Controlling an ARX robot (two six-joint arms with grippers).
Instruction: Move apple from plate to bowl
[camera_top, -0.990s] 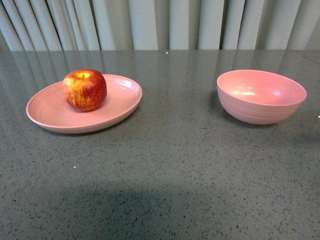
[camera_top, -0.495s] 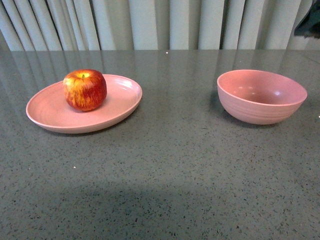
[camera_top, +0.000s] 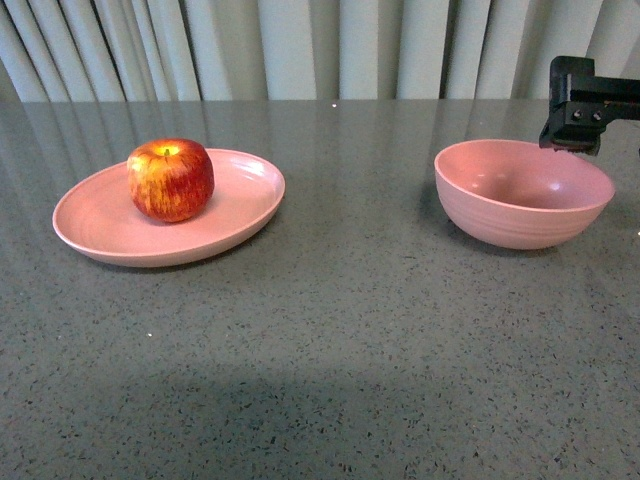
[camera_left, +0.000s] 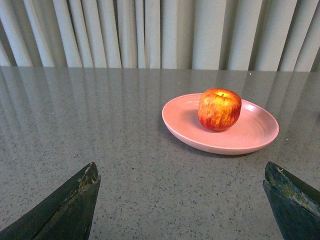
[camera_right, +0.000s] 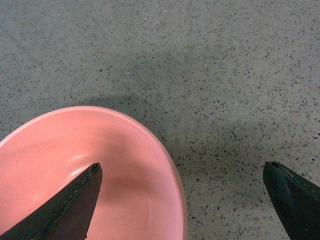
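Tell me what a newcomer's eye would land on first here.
The red and yellow apple stands out first, sitting on the shallow pink plate at the left of the grey table. Next comes the deep pink bowl, empty, at the right, with the black right tool open above its rim.

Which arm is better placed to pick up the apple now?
Left. The left gripper, open, faces the apple on the plate; the right gripper hangs open over the bowl, away from the apple.
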